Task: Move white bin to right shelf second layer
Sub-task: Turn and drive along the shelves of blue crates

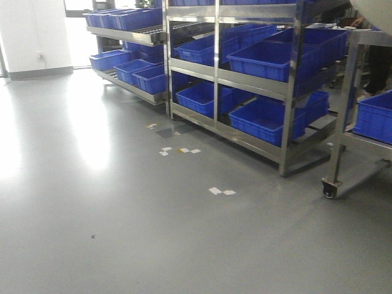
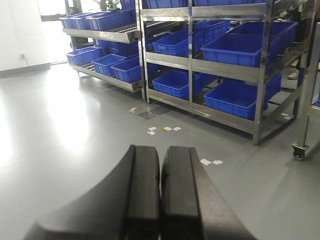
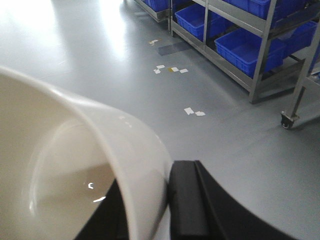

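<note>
The left gripper is matte black all over. It has two broad, blocky fingers with flat tops, squared tips and outer sides that sweep outward in a smooth curve toward the base. The right gripper has the same dull black finish, and its visible finger is a plain slab, squared at the tip.

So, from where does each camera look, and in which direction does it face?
Exterior front-facing: on the robot's front, facing across the grey floor to steel racks of blue crates; no arm shows.
Left wrist: behind the left claw, shut and empty, facing the same racks.
Right wrist: behind the right claw, shut on the rim of the white bin, tilted down at the floor.
Shared: all three show the white tape marks and a caster wheel.
</note>
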### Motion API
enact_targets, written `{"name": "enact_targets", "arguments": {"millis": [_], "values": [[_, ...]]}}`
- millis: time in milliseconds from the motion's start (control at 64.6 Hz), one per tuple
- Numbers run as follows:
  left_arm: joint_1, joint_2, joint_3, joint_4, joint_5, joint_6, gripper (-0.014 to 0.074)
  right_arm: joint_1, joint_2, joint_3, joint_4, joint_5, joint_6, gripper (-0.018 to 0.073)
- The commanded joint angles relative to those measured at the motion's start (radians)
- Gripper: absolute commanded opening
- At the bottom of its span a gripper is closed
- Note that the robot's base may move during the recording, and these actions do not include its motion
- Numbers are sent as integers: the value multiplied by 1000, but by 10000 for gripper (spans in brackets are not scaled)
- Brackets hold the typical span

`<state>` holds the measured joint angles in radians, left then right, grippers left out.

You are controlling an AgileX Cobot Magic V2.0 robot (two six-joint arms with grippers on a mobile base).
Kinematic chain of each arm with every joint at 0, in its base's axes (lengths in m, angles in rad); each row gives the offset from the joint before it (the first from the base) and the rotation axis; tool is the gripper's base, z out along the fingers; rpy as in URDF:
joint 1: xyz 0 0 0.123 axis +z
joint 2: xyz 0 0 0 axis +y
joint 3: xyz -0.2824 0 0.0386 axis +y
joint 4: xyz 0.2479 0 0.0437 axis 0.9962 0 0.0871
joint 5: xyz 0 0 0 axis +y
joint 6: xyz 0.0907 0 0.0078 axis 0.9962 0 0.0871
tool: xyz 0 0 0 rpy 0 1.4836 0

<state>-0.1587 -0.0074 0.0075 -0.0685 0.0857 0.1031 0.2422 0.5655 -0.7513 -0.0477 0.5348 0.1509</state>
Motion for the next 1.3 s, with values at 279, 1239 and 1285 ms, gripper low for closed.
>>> {"name": "enact_targets", "arguments": {"millis": [279,1239,1285], "values": [[-4,-14,37,-5,-86,-4,85,-6,8,-32,-6,-104,-2,48],[-4,-14,37,-5,-86,-4,85,-6,8,-32,-6,-103,-2,48],[-4,-14,37,-5,-86,-4,85,-6,8,-32,-6,-103,-2,48]]}}
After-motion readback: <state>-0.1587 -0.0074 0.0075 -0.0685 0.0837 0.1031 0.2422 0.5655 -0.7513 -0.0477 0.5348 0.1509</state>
